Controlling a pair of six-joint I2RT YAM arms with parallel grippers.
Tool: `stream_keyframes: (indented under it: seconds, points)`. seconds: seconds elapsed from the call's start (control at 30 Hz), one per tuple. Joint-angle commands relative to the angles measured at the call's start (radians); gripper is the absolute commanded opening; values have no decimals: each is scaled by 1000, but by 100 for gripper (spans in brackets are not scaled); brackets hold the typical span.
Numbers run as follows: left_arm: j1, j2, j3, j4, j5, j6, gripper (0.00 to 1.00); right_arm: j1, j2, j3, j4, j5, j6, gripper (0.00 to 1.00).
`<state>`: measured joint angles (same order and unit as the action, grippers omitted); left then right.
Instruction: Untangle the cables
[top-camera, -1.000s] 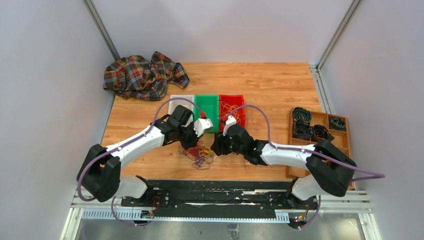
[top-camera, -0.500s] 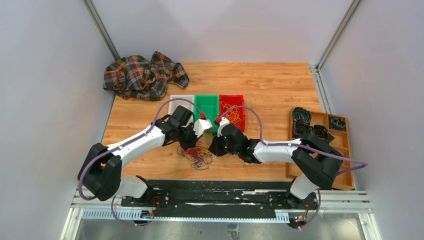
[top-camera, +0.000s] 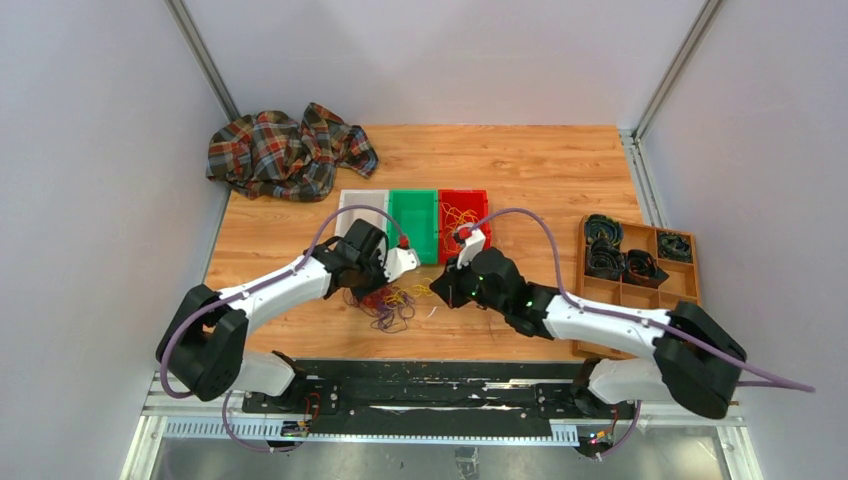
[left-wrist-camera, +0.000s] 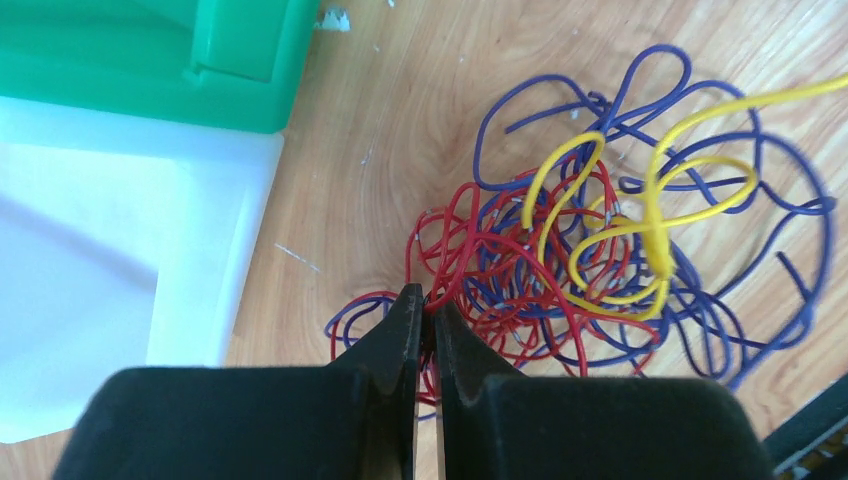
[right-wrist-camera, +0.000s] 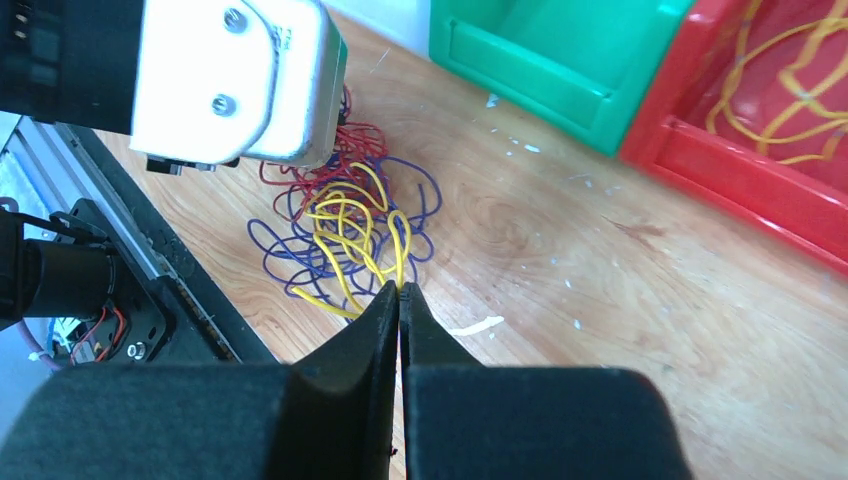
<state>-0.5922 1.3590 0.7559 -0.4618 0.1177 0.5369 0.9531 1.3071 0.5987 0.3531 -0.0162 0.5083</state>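
The left gripper (left-wrist-camera: 422, 305) was clamped on a strand of the red cable (left-wrist-camera: 480, 290), its two black fingers pressed nearly together with only that thread between them, low over the wooden table (top-camera: 520, 160). The right gripper (right-wrist-camera: 400, 295) was pinched tight on a loop of the yellow cable (left-wrist-camera: 652, 220), which ran out from its tips towards the heap. The two grippers faced each other from either side of the cables (top-camera: 390, 305), the left one at the heap's far left edge and the right one just to its right. The cables lay in one loose tangle on the bare wood near the front edge of the table. Red loops were bunched closest to the left gripper, the blue-purple cable (left-wrist-camera: 720, 320) spread widest around the outside, and yellow crossed over the top of both. Just behind the tangle stood three bins in a row, touching side by side: a white bin (top-camera: 357, 203), a green bin (top-camera: 414, 218) and a red bin (top-camera: 476, 205), the red one holding thin yellow-orange wires. A crumpled plaid cloth (top-camera: 285, 150) lay at the far left corner, and a wooden tray (top-camera: 690, 285) with black coils sat at the right edge
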Motion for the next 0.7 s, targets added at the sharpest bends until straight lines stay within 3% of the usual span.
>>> stream_keyframes:
  seconds: [0.0,0.33,0.67]
  points:
    - [0,-17,-33,23,-73,73,1,-26,-125,-45,-112,94,-33,1]
    - [0,-48,-118,55,-153,169,1,-129,-553,-87,-350,203,-80,1]
    - [0,-56,-159,67,-183,213,1,-321,-712,190,-552,211,-197,1]
